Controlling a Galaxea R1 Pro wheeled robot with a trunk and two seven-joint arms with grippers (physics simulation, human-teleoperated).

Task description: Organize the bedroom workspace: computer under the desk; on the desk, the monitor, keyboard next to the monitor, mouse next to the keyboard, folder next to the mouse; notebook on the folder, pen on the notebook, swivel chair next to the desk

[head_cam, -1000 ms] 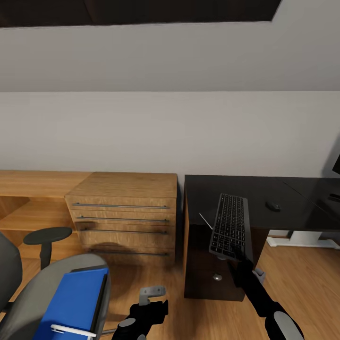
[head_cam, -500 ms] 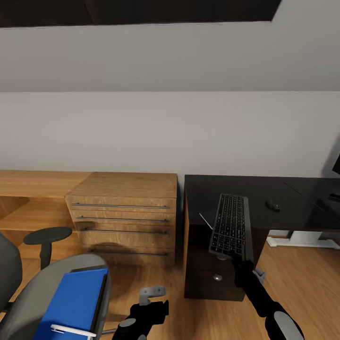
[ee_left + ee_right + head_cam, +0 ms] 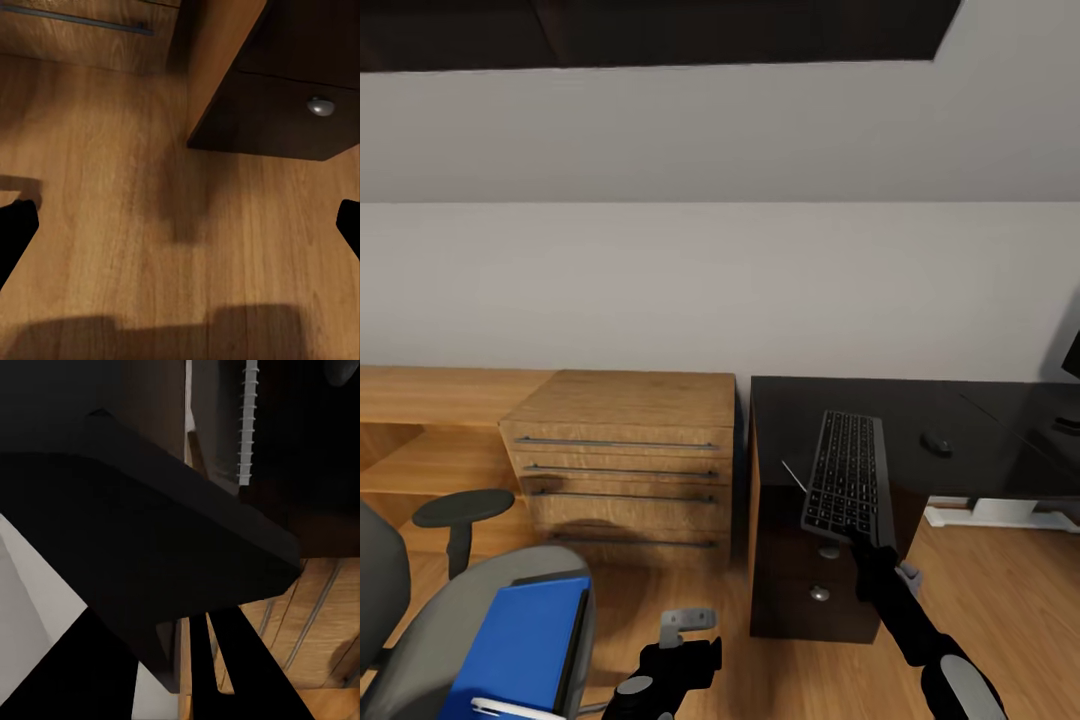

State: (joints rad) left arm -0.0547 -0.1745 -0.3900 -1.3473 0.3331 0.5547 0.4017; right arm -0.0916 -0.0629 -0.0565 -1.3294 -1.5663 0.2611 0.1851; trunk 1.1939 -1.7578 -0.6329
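At the far left of my head view I am seeing the swivel chair (image 3: 420, 610), grey and padded, with a black oval armrest (image 3: 463, 507) on a black post. The folder (image 3: 515, 645) is lying flat on its seat, thick and bright blue, with a slim white pen (image 3: 510, 708) resting across its near end. Behind the chair a light wooden chest (image 3: 625, 460) with long bar handles is standing against the wall.

My left gripper (image 3: 687, 622) is hanging low over the wooden floor (image 3: 650, 600), and in the left wrist view its fingers (image 3: 15, 229) are sitting wide apart with nothing between them.

Right of the chest the black tabletop (image 3: 920, 410) is starting, with a dark drawer unit and round silver knobs (image 3: 819, 593) beneath it. My right gripper (image 3: 868, 549) is gripping the keyboard (image 3: 847, 480) by its near short edge; the fingers are clamped on it. The keyboard is flat, black and rectangular with greyish keys, and it is pointing lengthwise away from me over the tabletop's front edge; I cannot tell whether its far end is touching the surface. A thin notebook (image 3: 796, 476) edge is showing just left of it. Further right the small black mouse (image 3: 937, 442) is lying on the tabletop.
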